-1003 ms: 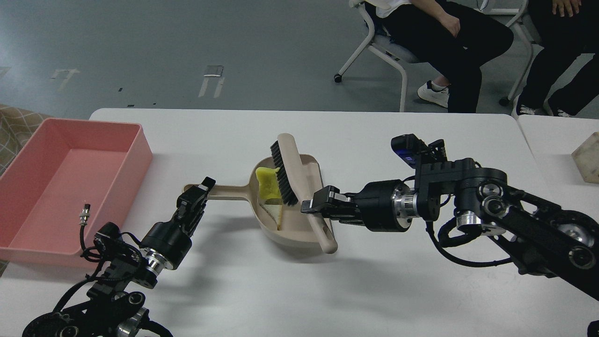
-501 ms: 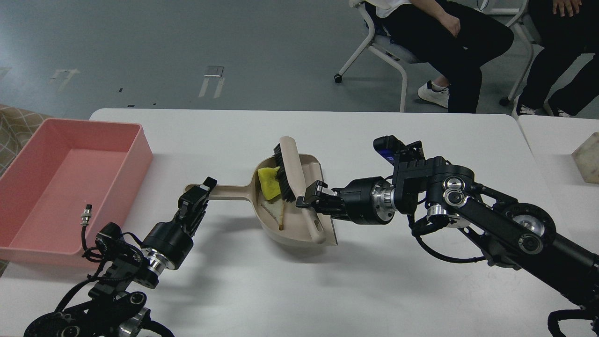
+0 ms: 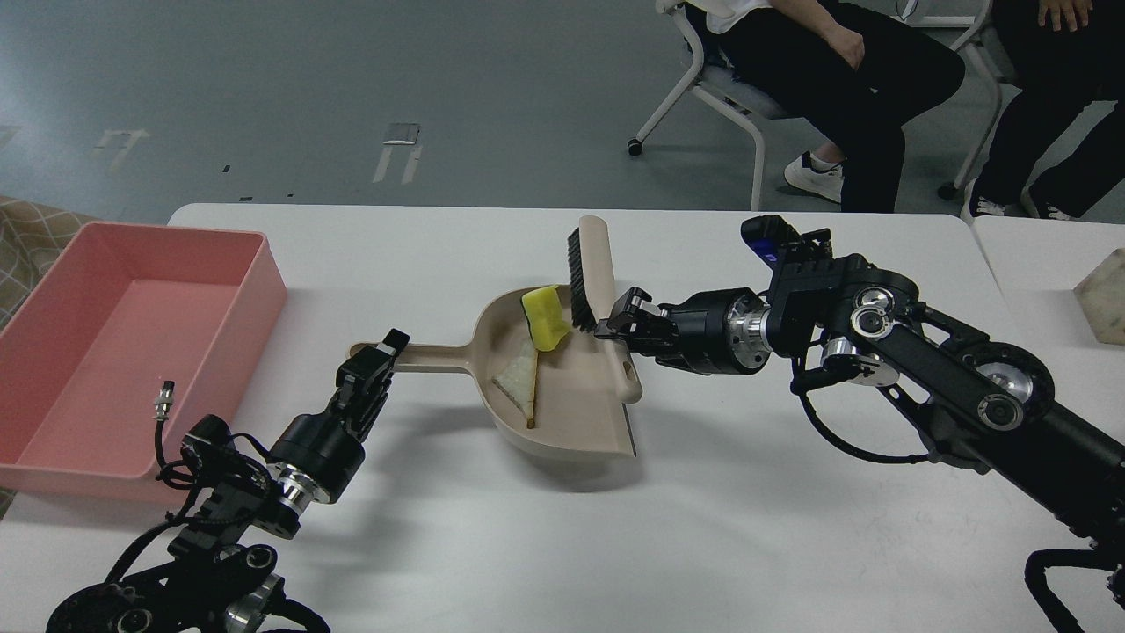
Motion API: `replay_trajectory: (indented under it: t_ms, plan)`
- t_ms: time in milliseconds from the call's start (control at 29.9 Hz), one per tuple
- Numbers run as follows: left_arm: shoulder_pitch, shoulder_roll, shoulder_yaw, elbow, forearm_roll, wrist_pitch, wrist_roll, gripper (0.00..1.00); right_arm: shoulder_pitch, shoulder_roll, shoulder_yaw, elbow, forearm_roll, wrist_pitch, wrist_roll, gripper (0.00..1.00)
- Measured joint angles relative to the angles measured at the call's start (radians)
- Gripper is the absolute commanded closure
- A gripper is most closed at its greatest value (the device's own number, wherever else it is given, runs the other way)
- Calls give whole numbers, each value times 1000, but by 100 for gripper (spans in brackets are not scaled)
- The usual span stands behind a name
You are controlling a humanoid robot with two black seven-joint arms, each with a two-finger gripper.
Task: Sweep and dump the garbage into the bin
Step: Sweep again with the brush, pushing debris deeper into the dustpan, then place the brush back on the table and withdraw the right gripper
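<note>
Sweep looks done: both scraps sit in the dustpan [image 3: 562, 413]. Sponge piece [image 3: 545, 318] rests on the far side of the pan against the brush [image 3: 587, 277] bristles; pale strip [image 3: 520, 385] lies mid-pan. Right gripper [image 3: 620, 327] is clamped on the brush handle, brush raised over the pan's far edge. Left gripper [image 3: 380, 359] is closed on the dustpan handle. Bin [image 3: 264, 290] is well to the left, no scraps in it. Left to do: carry the pan over and dump.
</note>
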State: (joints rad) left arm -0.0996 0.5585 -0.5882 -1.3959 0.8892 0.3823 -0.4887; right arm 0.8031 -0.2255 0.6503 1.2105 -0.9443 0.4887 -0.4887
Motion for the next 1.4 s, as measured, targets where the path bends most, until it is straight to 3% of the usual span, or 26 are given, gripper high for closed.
replay_trajectory:
  t_ms: [668, 936, 1404]
  plan:
    - [-7, -20, -5, 0, -4, 0, 0, 82, 59, -24, 30, -73, 6, 0, 0, 100]
    - [-9, -19, -7, 0, -5, 0, 0, 82, 59, -179, 35, -38, 10, 0, 0, 100]
    - [-39, -40, -3, 2, -10, 0, 0, 82, -112, -618, 28, 227, 9, 0, 0, 100]
